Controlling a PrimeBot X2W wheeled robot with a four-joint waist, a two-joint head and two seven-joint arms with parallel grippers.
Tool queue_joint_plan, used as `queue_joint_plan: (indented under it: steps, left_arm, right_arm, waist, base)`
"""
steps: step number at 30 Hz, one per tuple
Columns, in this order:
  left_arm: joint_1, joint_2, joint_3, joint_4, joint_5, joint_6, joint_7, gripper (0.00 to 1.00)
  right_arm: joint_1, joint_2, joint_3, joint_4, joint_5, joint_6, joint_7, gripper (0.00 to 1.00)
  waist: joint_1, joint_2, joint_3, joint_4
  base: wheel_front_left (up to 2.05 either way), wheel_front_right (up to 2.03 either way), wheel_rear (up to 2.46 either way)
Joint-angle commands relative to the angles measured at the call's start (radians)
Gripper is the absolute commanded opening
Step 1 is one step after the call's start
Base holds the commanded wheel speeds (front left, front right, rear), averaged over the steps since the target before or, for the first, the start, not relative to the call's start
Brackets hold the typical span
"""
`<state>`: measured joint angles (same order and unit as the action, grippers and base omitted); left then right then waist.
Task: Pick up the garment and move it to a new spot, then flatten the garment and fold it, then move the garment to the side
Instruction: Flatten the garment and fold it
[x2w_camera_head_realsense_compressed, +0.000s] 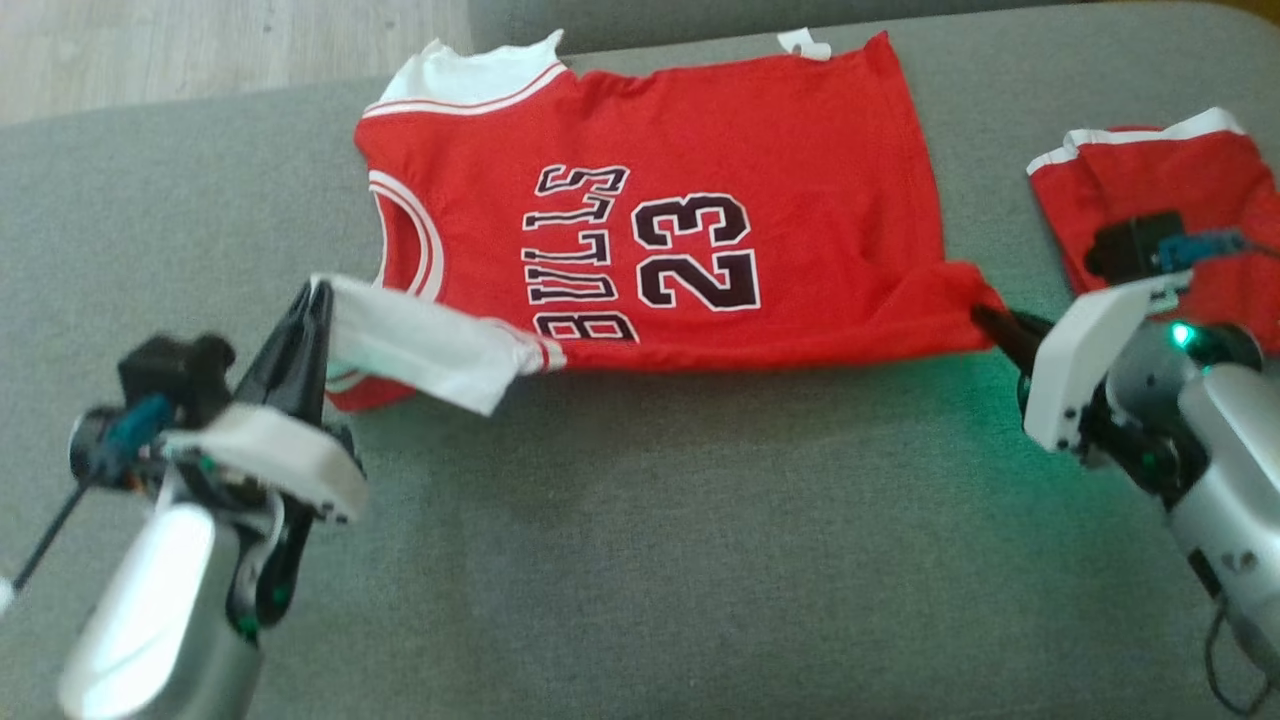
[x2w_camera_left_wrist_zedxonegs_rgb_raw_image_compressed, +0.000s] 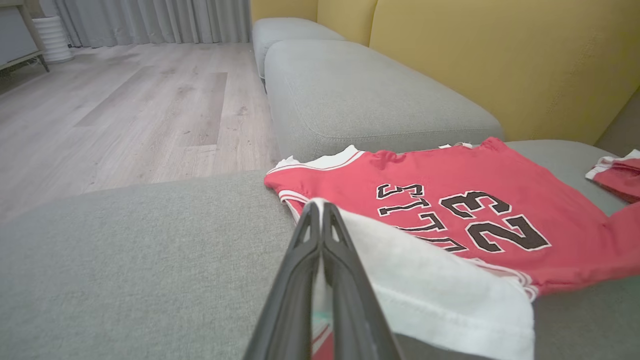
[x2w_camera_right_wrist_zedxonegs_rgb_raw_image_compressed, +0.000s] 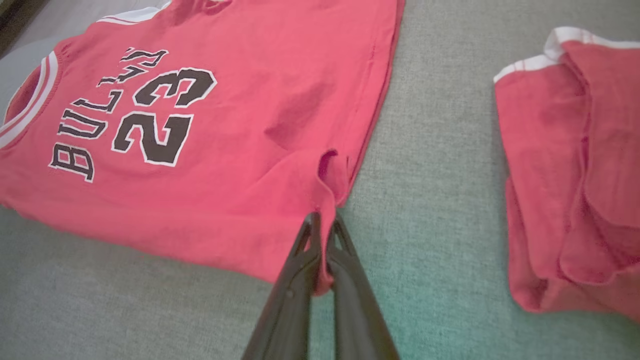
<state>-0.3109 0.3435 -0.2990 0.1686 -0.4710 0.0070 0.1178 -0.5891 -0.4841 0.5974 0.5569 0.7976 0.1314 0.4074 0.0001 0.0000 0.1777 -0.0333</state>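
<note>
Red cotton, printed BULLS 23 in black outlined with white: the jersey (x2w_camera_head_realsense_compressed: 680, 200) lies spread across the far half of the grey sofa cushion (x2w_camera_head_realsense_compressed: 650, 560). Its white-trimmed neck points toward the cushion's left edge and its hem toward the right. A white shoulder panel and a small white tag reach the cushion's far edge.

The left gripper (x2w_camera_head_realsense_compressed: 318, 292) is clenched on the jersey's white sleeve panel, at the garment's near left corner. Both dark fingers are pressed together with the cloth pinched at their tips. The panel is raised off the cushion and drapes back to the red body. In the left wrist view the white fabric hangs over the right side of the closed fingers (x2w_camera_left_wrist_zedxonegs_rgb_raw_image_compressed: 345, 260).

The right gripper (x2w_camera_head_realsense_compressed: 985, 318) is clenched on the near right corner of the hem. That corner is pulled out into a point, and in the right wrist view red cloth is bunched between the fingertips (x2w_camera_right_wrist_zedxonegs_rgb_raw_image_compressed: 337, 235). The jersey's near edge runs taut between the two pinched corners.

A second red garment (x2w_camera_head_realsense_compressed: 1150, 190) with white trim lies crumpled near the cushion's right edge, apart from the jersey, with bare grey fabric between them. Behind the seat stands a yellow backrest (x2w_camera_left_wrist_zedxonegs_rgb_raw_image_compressed: 500, 60), and wooden flooring (x2w_camera_left_wrist_zedxonegs_rgb_raw_image_compressed: 125, 100) lies past the left edge
</note>
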Motion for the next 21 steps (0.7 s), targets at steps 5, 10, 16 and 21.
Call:
queue_joint_plan:
  steps: [5, 10, 16, 21]
  left_arm:
    - [-0.184, 0.045, -0.001, 0.068, 0.059, -0.034, 0.001, 0.0]
    - [-0.298, 0.056, -0.029, 0.166, 0.109, -0.052, -0.027, 0.0]
    - [-0.42, 0.042, -0.063, 0.303, 0.137, -0.075, -0.041, 0.0]
    - [-0.506, 0.017, -0.077, 0.383, 0.152, -0.077, -0.086, 1.0]
  right_arm:
    - [-0.09, 0.019, -0.024, 0.013, -0.026, -0.001, 0.054, 0.0]
    - [-0.149, 0.04, -0.03, 0.041, -0.049, -0.001, 0.087, 0.0]
    - [-0.216, 0.057, -0.034, 0.083, -0.075, -0.001, 0.107, 0.24]
    - [-0.281, 0.064, -0.05, 0.14, -0.147, -0.001, 0.028, 1.0]
  waist:
    - [-0.0001, 0.0, 0.033, 0.004]
    - [-0.0001, 0.0, 0.067, 0.001]
    - [-0.0001, 0.0, 0.106, 0.002]
    - [-0.0001, 0.0, 0.134, 0.008]
  base:
    - [0.0, 0.0, 0.0]
    - [0.0, 0.0, 0.0]
    - [0.0, 0.0, 0.0]
    - [0.0, 0.0, 0.0]
